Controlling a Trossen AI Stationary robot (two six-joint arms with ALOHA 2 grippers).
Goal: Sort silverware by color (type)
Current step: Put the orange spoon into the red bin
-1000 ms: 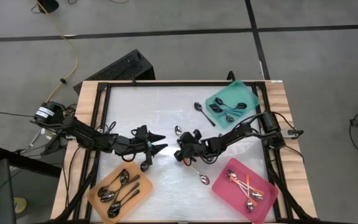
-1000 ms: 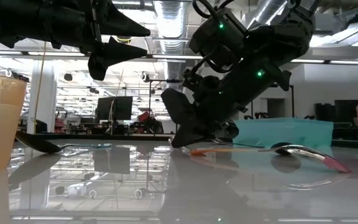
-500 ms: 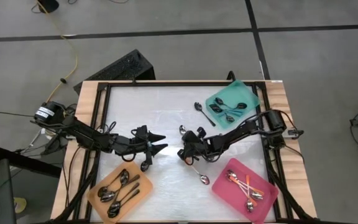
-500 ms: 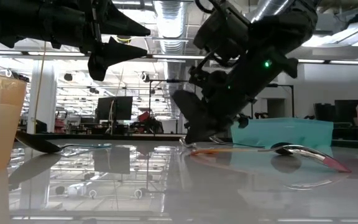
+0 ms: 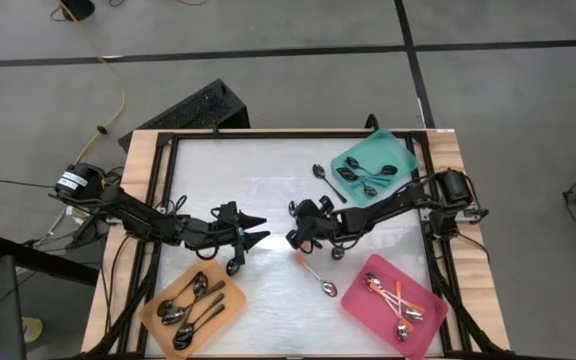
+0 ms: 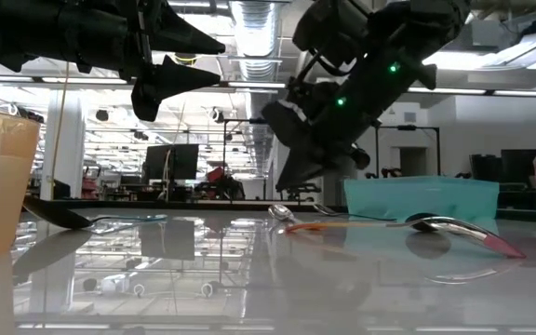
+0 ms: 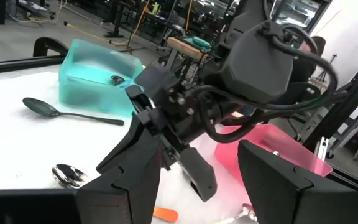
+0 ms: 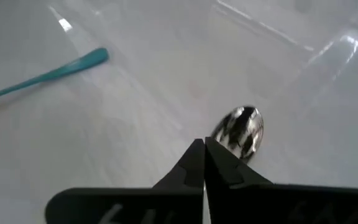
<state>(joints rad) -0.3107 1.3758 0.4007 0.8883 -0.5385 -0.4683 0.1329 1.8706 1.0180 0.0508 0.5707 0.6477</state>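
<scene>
the right gripper (image 5: 295, 238) hovers mid-table, fingers pressed together on nothing, just above a silver spoon (image 8: 241, 131). the left gripper (image 5: 260, 227) waits left of it, fingers spread, empty.

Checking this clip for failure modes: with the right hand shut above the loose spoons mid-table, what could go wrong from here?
1. The right hand is shut and looks empty, just above a silver spoon; lowering it like this would likely shove the spoon rather than grip it.
2. The open left hand hovers close by, so the two hands could collide.
3. The orange-handled spoon lies near the right arm and could get knocked.
</scene>
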